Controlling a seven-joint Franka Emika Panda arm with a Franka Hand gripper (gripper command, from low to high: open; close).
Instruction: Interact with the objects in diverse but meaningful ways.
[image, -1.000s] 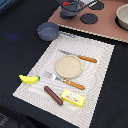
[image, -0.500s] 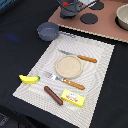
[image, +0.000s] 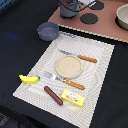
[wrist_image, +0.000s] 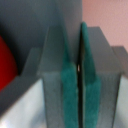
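Note:
My gripper (image: 74, 5) is at the back of the exterior view, at the grey pot (image: 66, 12) on the toy stove. In the wrist view my gripper (wrist_image: 80, 75) has its green pads (wrist_image: 67, 95) closed on the pot's thin grey wall (wrist_image: 67, 20). The red tomato (wrist_image: 7, 60) lies inside the pot. The grey long-handled saucepan (image: 47, 31) stands by the mat's far corner. The yellow banana (image: 29, 79), brown sausage (image: 53, 95) and yellow packet (image: 72, 98) lie at the mat's near end.
A striped placemat (image: 95, 80) holds a tan plate (image: 69, 66), a knife (image: 80, 56) and a fork (image: 62, 80), both with orange handles. The pink stove board (image: 102, 27) has black burners (image: 90, 19) and a pale pot (image: 122, 17) on the exterior view's right.

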